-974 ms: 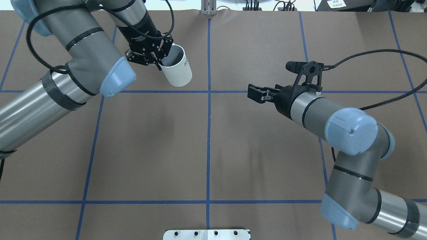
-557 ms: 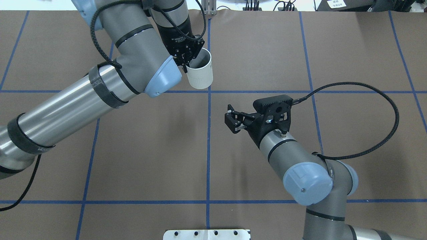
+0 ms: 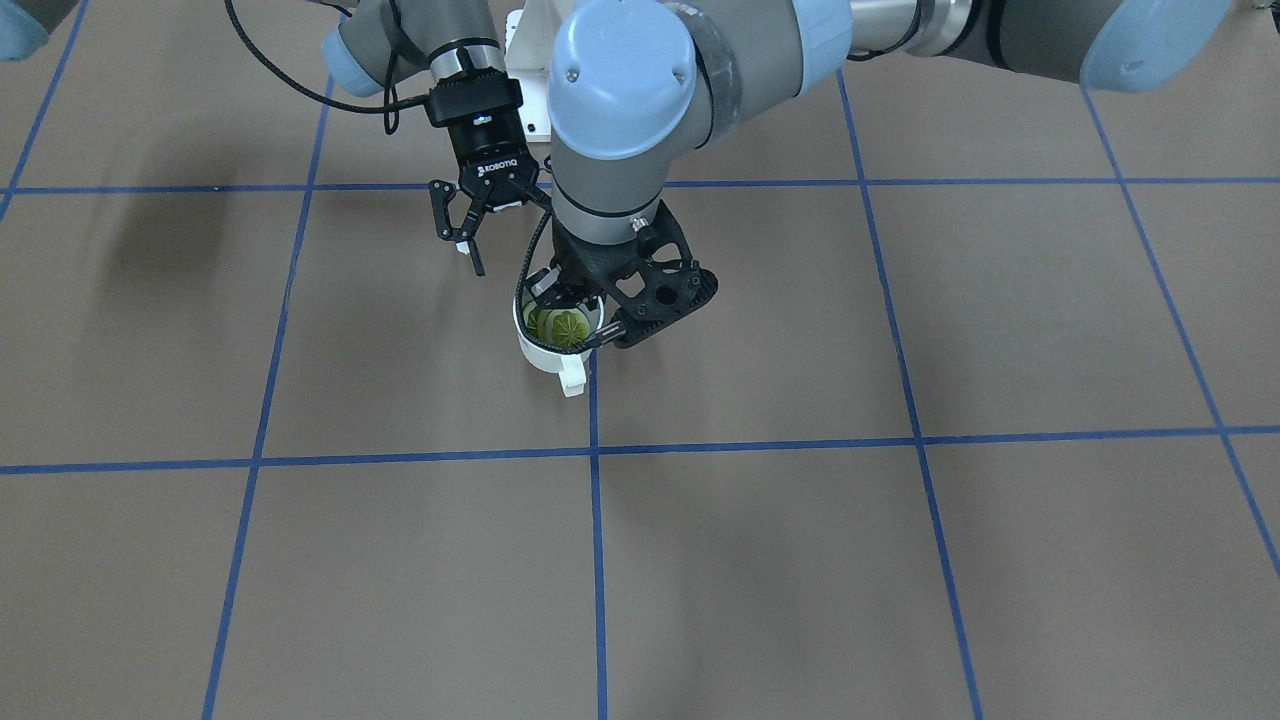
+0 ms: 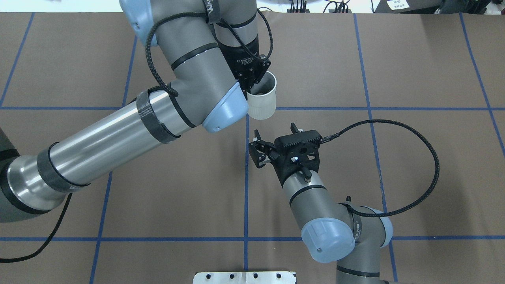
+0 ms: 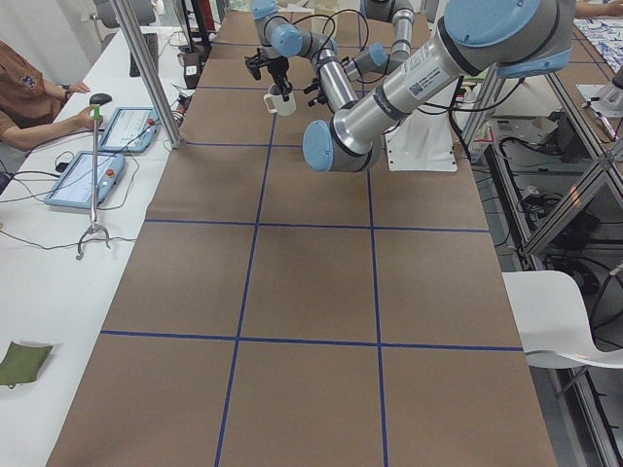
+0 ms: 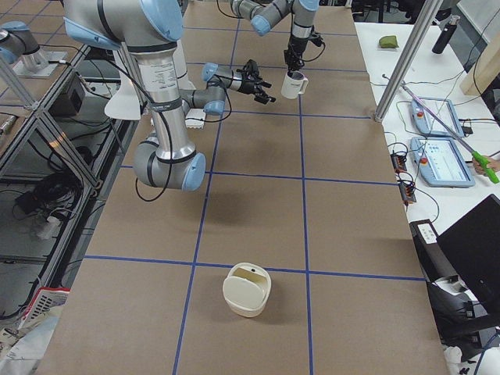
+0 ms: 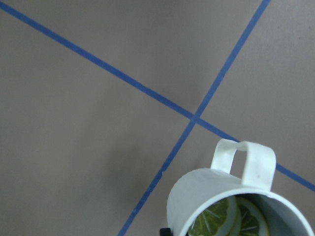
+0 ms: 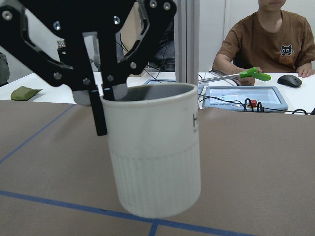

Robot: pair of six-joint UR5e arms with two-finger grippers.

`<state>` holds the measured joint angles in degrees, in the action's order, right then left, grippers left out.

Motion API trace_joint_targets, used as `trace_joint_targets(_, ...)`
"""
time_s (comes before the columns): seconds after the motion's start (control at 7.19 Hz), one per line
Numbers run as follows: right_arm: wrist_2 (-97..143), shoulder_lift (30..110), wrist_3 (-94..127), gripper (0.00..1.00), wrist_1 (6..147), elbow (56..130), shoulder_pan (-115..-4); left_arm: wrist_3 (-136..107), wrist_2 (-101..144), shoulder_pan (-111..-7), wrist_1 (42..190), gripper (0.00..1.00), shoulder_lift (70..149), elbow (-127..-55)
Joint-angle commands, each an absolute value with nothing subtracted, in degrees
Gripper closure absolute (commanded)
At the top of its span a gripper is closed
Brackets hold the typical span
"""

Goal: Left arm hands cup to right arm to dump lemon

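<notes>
Front camera first: the lemon (image 3: 562, 325) is plain to see, yellow-green and sliced, lying inside the cup (image 3: 540, 355). The cup's handle (image 3: 572, 380) points toward that camera. Overhead, none of that shows. There the cup (image 4: 263, 101) offers only a grey inside and a smooth wall. The left wrist camera looks down past the handle onto the lemon slices, with a cross of blue tape (image 7: 123, 78) on the brown table (image 7: 64, 162) below.

The right wrist camera has the cup side-on and filling the middle of its picture, with a small dark print (image 8: 195, 123) on the wall. Behind it a person (image 8: 273, 34) sits at a white bench. Only the view from the robot's right end catches a cream tub (image 6: 248, 291) standing on the table, well apart from both arms.

Now the grippers. The left gripper (image 4: 252, 85), on the left arm (image 4: 118, 134), is clamped on the cup's rim. One finger (image 8: 101, 118) runs down the outer wall and the other goes inside. The cup hangs upright above the table, close to the centre tape line. The right gripper (image 3: 460, 240), on the right arm (image 4: 311, 201), has its jaws spread wide and holds nothing. It faces the cup from just beside it and does not touch it.
</notes>
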<state>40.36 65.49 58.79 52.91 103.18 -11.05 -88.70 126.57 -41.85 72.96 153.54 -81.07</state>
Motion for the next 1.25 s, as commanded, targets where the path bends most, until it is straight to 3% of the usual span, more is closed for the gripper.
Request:
trace_joint_targets(0.0, 38.5, 65.04, 58.71, 0.02, 52.91, 101.87, -10.99, -89.91, 126.56, -40.35, 72.51, 1.0, 153.81, -81.3)
trace_joint_targets(1.11, 37.97, 64.42, 57.31, 0.02, 52.82, 100.99, -10.99, -90.0, 126.47, -37.79, 70.85, 1.0, 154.51, -81.47)
